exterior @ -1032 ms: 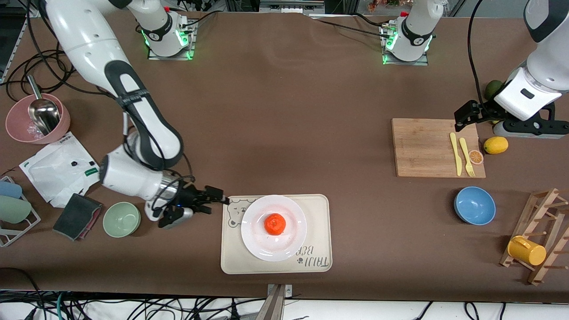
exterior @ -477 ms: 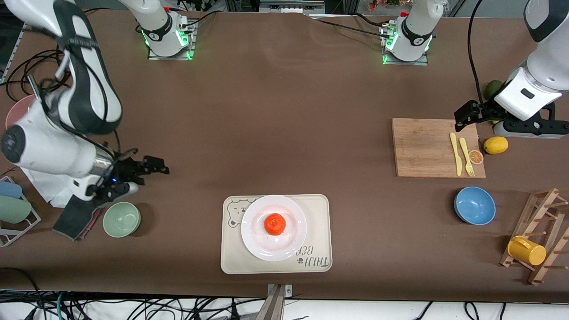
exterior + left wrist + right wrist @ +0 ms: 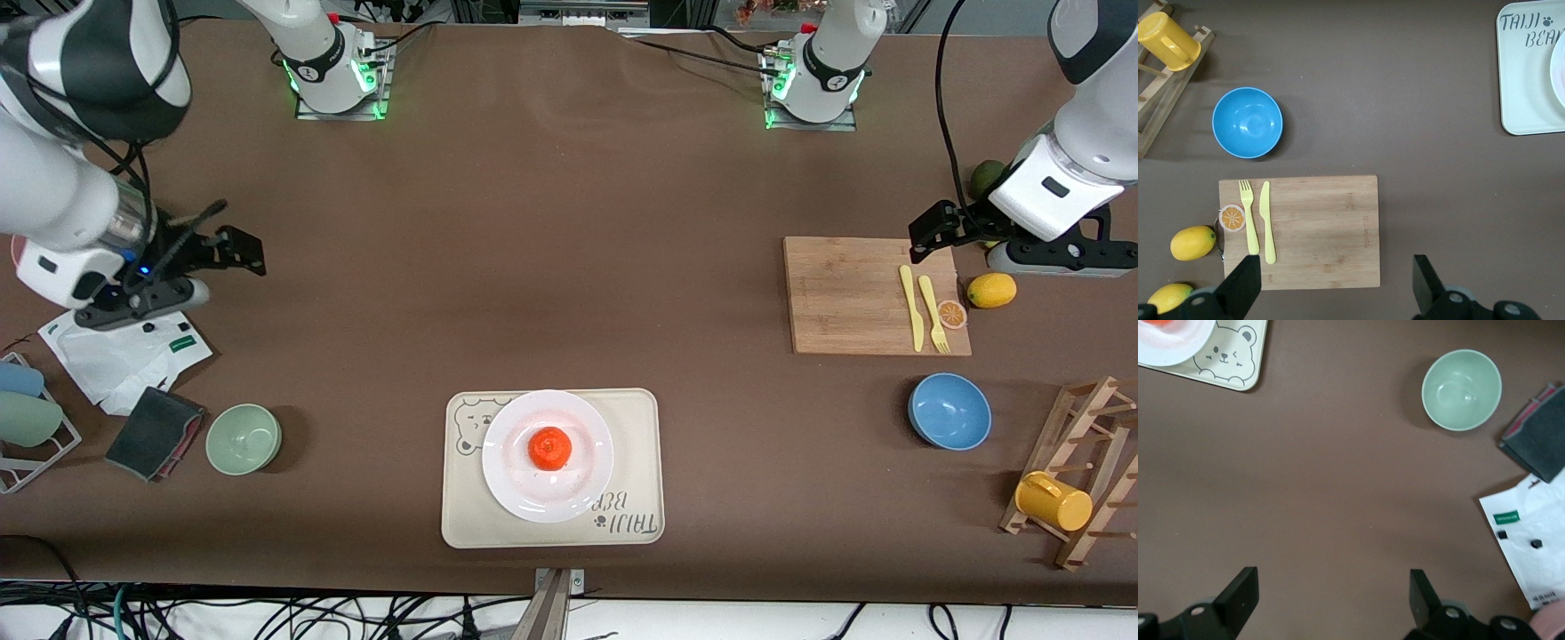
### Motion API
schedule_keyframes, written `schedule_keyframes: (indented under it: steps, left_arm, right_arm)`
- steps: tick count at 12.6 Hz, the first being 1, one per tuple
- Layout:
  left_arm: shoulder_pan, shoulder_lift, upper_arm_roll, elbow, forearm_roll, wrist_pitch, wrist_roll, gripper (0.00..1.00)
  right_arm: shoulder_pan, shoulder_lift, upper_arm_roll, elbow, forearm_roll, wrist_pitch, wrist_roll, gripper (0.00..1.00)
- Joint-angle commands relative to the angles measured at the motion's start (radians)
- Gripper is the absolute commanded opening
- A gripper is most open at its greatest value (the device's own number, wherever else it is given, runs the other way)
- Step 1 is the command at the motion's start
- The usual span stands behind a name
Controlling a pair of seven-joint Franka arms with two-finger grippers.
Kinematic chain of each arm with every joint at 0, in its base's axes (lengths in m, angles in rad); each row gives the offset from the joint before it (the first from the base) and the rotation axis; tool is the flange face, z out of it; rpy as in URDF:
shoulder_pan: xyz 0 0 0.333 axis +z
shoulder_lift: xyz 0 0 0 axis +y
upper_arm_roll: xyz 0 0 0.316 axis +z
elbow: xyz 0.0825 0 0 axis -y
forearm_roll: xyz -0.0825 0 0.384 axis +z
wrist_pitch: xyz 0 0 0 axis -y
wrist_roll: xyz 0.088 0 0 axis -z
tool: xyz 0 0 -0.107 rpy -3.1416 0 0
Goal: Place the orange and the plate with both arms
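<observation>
The orange (image 3: pixel 550 447) sits in the middle of the white plate (image 3: pixel 511 484), which rests on the beige bear-print tray (image 3: pixel 637 418) near the table's front edge. My right gripper (image 3: pixel 233 238) is open and empty, raised over bare table toward the right arm's end, well away from the tray. In the right wrist view the right gripper (image 3: pixel 1331 583) is over bare table, and the plate's rim (image 3: pixel 1175 343) shows at a corner. My left gripper (image 3: pixel 929 233) is open and empty over the edge of the cutting board; the left wrist view (image 3: pixel 1335 277) shows the same.
A green bowl (image 3: pixel 244 438), a dark cloth (image 3: pixel 156 433) and a white bag (image 3: pixel 116 356) lie at the right arm's end. A cutting board (image 3: pixel 845 293) with yellow cutlery, a lemon (image 3: pixel 991 290), a blue bowl (image 3: pixel 949 411) and a rack with a yellow cup (image 3: pixel 1053 500) are at the left arm's end.
My right gripper has pulled away from beside the tray, rising and moving toward the right arm's end of the table. The left arm, plate and orange have not moved.
</observation>
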Motion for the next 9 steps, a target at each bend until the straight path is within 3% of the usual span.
schedule_keyframes:
  steps: [1,9]
  left_arm:
    - [0.006,-0.001,-0.001,0.014,-0.021,-0.011,0.013,1.00]
    - [0.006,-0.001,-0.001,0.014,-0.021,-0.011,0.013,1.00]
  right_arm:
    - [0.003,-0.067,-0.020,-0.026,-0.033,-0.055,0.048,1.00]
    - [0.001,-0.087,-0.020,0.004,-0.042,-0.108,0.082,1.00]
